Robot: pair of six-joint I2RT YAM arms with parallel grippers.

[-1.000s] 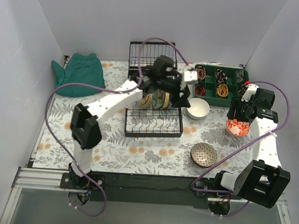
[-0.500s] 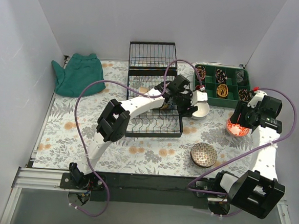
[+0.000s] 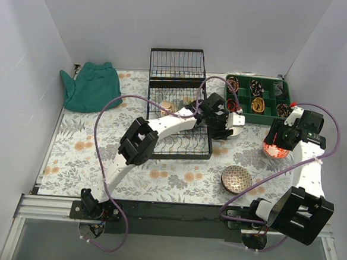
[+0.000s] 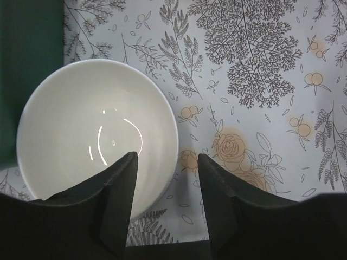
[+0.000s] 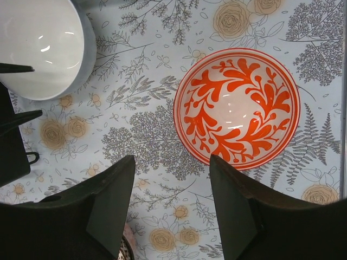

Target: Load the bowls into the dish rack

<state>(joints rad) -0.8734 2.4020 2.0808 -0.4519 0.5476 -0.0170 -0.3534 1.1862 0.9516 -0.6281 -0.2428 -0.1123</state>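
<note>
Left gripper (image 4: 165, 162) spread astride the white bowl (image 4: 92, 130) rim; right gripper (image 5: 171, 162) spread, empty.
Overhead, white bowl sits just right of the dish rack (image 3: 178, 149); left wrist, one finger inside, one outside; right wrist, red-orange bowl (image 5: 237, 105) lies ahead-right of the gap.
</note>
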